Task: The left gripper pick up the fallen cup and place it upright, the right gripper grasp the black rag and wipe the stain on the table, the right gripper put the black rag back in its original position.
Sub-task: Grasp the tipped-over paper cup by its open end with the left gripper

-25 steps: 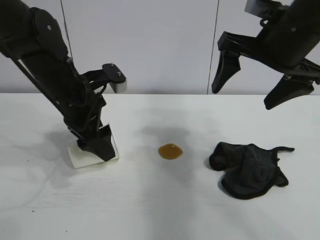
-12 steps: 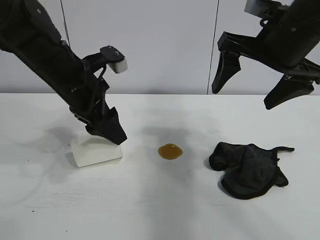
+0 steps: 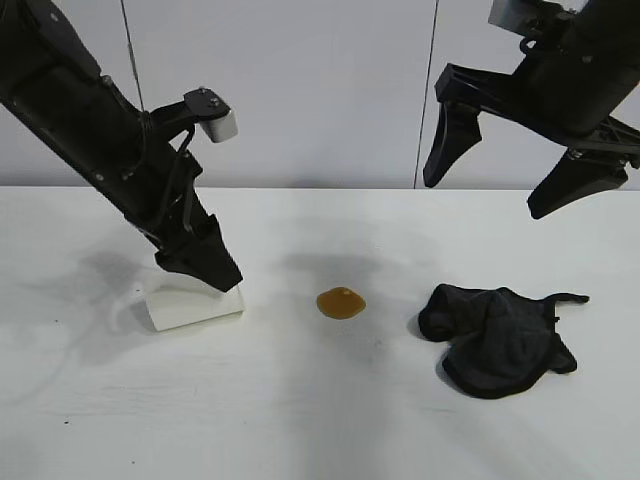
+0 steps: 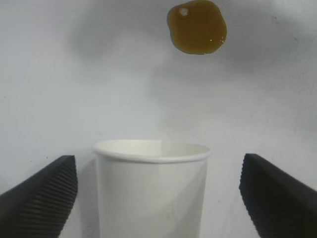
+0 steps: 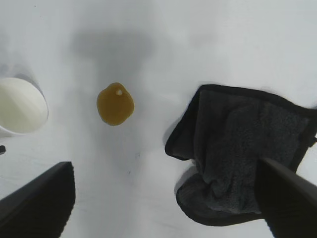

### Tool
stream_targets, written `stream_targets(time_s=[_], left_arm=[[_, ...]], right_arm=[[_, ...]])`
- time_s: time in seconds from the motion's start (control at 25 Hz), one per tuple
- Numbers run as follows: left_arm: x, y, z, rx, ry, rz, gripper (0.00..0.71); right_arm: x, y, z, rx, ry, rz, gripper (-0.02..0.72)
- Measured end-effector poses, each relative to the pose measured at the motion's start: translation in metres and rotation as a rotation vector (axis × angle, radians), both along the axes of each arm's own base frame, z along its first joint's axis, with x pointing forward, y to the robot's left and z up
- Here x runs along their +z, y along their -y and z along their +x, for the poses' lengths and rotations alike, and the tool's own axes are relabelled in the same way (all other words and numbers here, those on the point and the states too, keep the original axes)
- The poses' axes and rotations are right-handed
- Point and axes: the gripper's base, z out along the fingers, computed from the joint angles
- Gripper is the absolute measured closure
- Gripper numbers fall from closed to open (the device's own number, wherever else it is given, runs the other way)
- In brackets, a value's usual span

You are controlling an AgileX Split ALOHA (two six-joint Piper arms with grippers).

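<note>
The white cup [image 3: 190, 304] lies on its side on the table [image 3: 320, 420], its mouth toward the amber stain [image 3: 341, 302]. My left gripper [image 3: 207, 264] is open just above and around the cup. In the left wrist view the cup [image 4: 151, 193] sits between the two spread fingers [image 4: 42, 191] without touching them, and the stain [image 4: 196, 27] lies beyond its rim. My right gripper [image 3: 486, 196] hangs open and empty high above the black rag [image 3: 495, 335]. The right wrist view shows the rag [image 5: 242, 153], the stain [image 5: 115, 104] and the cup's mouth [image 5: 20, 106].
A grey wall [image 3: 330, 90] stands behind the table's far edge. White tabletop stretches in front of the cup, the stain and the rag.
My left gripper has risen off the cup. The cup has shifted slightly and still lies on its side. The right arm has not moved.
</note>
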Motion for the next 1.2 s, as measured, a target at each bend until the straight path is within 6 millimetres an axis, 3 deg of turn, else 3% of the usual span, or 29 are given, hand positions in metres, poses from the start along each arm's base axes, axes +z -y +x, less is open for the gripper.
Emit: stream_targets(time_s=[0.2, 0.84, 1.2], left_arm=[[-0.012, 0.0, 0.0, 0.008, -0.033, 0.005, 0.053], [-0.019, 0.0, 0.001, 0.026, -0.057, 0.006, 0.054], [-0.022, 0.001, 0.002, 0.041, -0.066, 0.006, 0.118]], right_arm=[[0.0, 0.0, 0.0, 0.003, 0.001, -0.001, 0.022], [0.0, 0.0, 0.0, 0.002, 0.001, 0.0, 0.022], [0.0, 0.0, 0.0, 0.002, 0.001, 0.0, 0.022]])
